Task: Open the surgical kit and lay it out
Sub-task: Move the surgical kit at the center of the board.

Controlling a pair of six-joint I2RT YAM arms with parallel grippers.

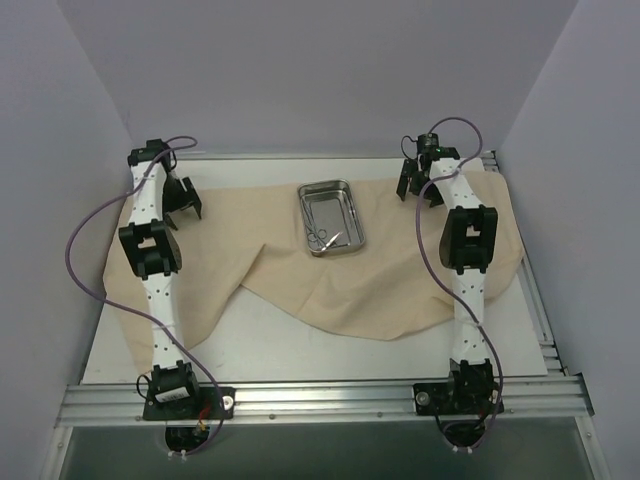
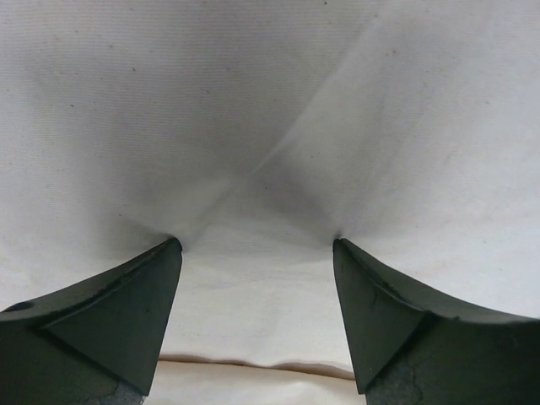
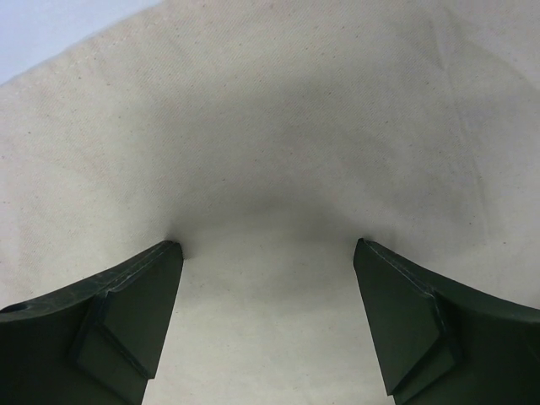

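Note:
The surgical kit's tan cloth [image 1: 330, 290] lies spread over the far half of the table, its near edge wavy and creased. On it, at the middle back, sits the small steel tray [image 1: 328, 205] with thin metal instruments [image 1: 325, 240] inside. My left gripper [image 1: 185, 200] is at the cloth's far left and my right gripper [image 1: 420, 192] at its far right. In the left wrist view the left gripper [image 2: 255, 245] is open with its fingertips [image 2: 173, 246] resting on creased cloth [image 2: 253, 126]. The right gripper [image 3: 267, 245] is open too, tips on smooth cloth [image 3: 270, 126], nothing between them.
A white board [image 1: 300, 350] shows in front of the cloth. An aluminium rail [image 1: 320, 400] carries both arm bases at the near edge. Pale walls [image 1: 60, 200] close in the left, right and back. A cloth hem [image 2: 253, 364] crosses below the left fingers.

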